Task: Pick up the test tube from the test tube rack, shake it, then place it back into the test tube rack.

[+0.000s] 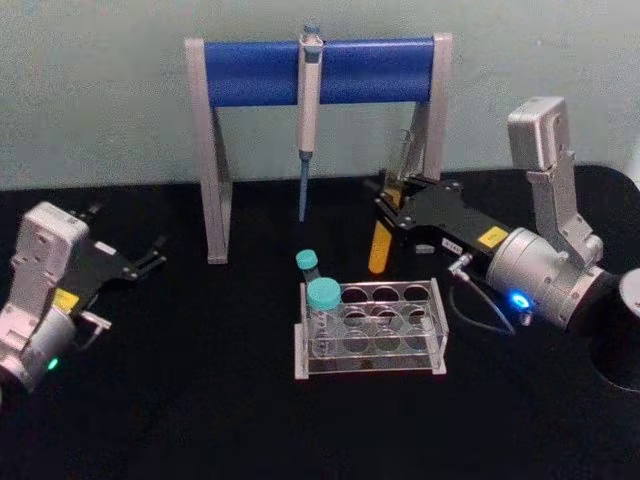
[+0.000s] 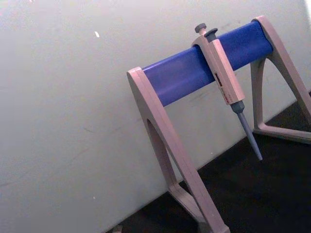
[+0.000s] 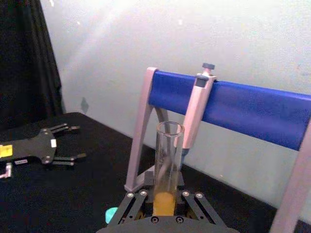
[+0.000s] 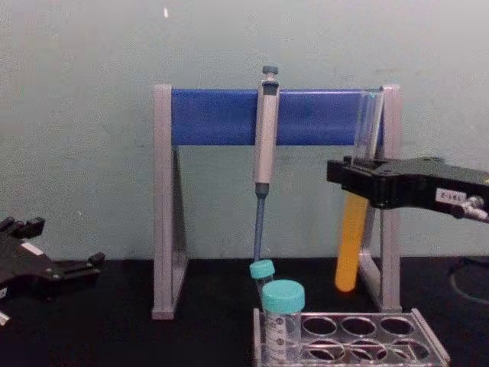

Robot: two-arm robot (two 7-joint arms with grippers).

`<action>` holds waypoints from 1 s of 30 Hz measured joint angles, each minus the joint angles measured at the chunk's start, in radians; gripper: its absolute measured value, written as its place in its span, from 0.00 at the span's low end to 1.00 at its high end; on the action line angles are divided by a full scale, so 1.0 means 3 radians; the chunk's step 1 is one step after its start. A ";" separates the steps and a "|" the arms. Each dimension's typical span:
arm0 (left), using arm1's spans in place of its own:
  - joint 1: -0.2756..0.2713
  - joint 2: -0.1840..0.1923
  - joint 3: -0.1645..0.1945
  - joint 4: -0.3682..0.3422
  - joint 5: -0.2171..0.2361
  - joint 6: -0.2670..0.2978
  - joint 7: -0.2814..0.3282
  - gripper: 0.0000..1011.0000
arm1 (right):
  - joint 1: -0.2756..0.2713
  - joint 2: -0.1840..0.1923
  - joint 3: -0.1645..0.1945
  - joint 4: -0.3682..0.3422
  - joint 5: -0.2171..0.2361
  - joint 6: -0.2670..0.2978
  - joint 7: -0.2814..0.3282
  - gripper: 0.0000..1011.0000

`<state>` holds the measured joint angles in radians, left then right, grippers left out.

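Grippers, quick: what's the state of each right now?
Left gripper: open, empty.
Right gripper: closed, holding the test tube.

Silver-grey arms (image 1: 545,270), black left hand (image 1: 155,252), black right hand (image 1: 388,195), yellow stickers (image 1: 492,237), seemingly grey cable (image 1: 482,302)

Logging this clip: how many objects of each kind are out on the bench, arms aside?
Low clear plastic test tube rack: 1
Long clear glass test tube with orange liquid, gripped by the right pincer behind the rack: 1
Short teal-capped vials: 2
Grey-and-blue pipette: 1
Grey-legged stand with blue crossbar: 1
Total: 6
Left pincer sits open at the far left.
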<state>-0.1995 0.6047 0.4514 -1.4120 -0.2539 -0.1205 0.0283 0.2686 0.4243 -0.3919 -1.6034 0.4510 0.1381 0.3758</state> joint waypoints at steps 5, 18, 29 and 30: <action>0.0000 0.0000 0.0000 0.0000 0.0000 0.0000 0.0000 0.99 | -0.0019 0.0012 0.0026 -0.0005 -0.0009 0.0006 -0.0011 0.23; 0.0000 0.0000 0.0000 0.0000 0.0000 0.0000 0.0000 0.99 | -0.0031 0.0011 0.0047 -0.0017 -0.0034 0.0017 -0.0013 0.23; 0.0000 0.0000 0.0000 0.0000 0.0000 0.0000 0.0000 0.99 | -0.0039 0.0011 0.0055 -0.0024 -0.0041 0.0016 0.0002 0.23; 0.0000 0.0000 0.0000 0.0000 0.0000 0.0000 0.0000 0.99 | -0.0040 0.0011 0.0056 -0.0024 -0.0041 0.0016 0.0003 0.23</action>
<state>-0.1995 0.6047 0.4514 -1.4120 -0.2539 -0.1205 0.0283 0.2567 0.4276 -0.3752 -1.6106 0.4387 0.1430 0.3768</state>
